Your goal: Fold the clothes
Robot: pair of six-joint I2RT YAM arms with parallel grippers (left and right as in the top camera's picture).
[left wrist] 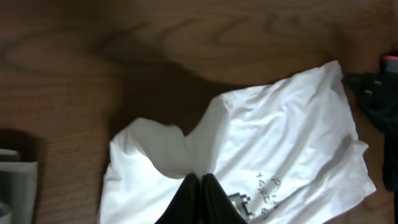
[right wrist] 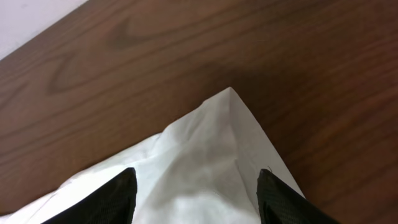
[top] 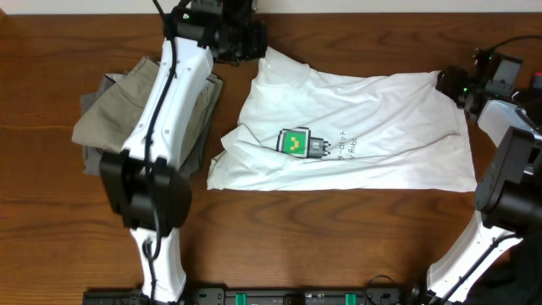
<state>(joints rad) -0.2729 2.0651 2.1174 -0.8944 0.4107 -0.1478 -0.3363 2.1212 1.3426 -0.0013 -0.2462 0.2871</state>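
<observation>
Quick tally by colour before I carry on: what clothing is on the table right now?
White: 1, the white T-shirt, spread out with a printed graphic
Khaki-grey: 1, the khaki-grey pile on the left; I cannot tell how many garments are in it
Total: 2 items of clothing, counting the pile as one

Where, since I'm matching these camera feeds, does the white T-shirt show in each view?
Overhead: white T-shirt spread across the centre and right of the wooden table.
Left wrist: fills the lower right, rising to the left gripper, shut on it at bottom centre.
Right wrist: one corner pointing up, lower centre, between the open right gripper fingers.
Shared landmark: the wooden table, seen in all three.
</observation>
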